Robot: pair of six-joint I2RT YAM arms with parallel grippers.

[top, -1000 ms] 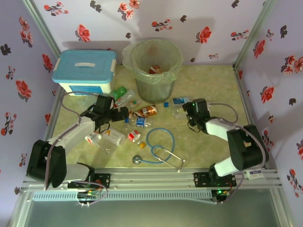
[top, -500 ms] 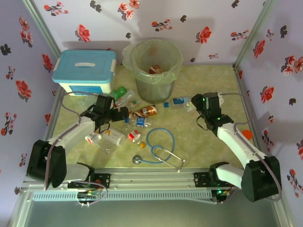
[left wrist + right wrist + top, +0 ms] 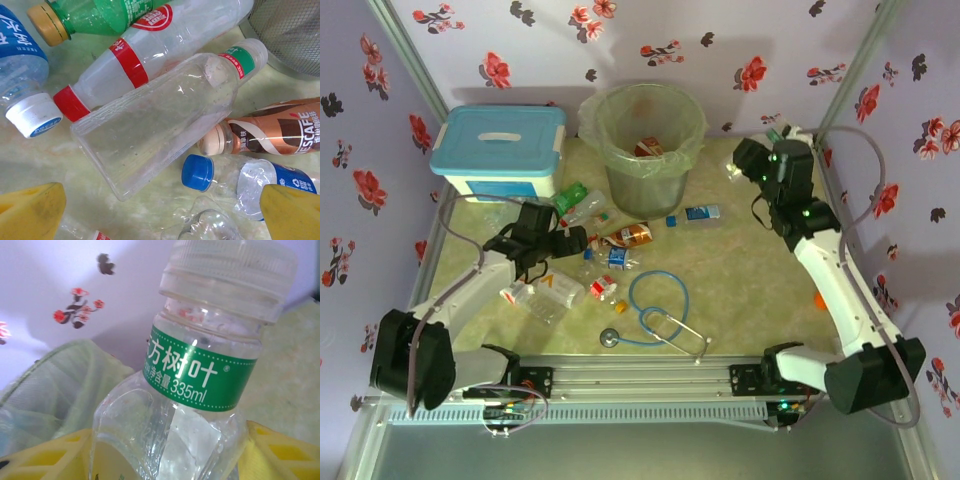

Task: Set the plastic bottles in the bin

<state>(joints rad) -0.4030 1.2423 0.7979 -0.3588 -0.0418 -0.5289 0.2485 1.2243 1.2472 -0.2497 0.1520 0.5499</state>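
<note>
One clear green-labelled bottle [image 3: 200,380] sits clamped in the right end effector [image 3: 745,162], raised just right of the bin [image 3: 645,185]. I judge it should travel left until squarely over the opening before letting go. The left end effector [image 3: 160,212] hangs spread wide apart over bottles [image 3: 150,125] lying on the tabletop [image 3: 760,290] beside the bin.

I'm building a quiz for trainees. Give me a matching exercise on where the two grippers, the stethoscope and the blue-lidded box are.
1. right gripper
2. left gripper
3. stethoscope
4. blue-lidded box

A. far-left corner of the table
B. open above loose bottles
C. near the front edge
D. holding a green-labelled bottle beside the bin

Pairs: 1-D, 2-B, 3-C, 4-A
</note>
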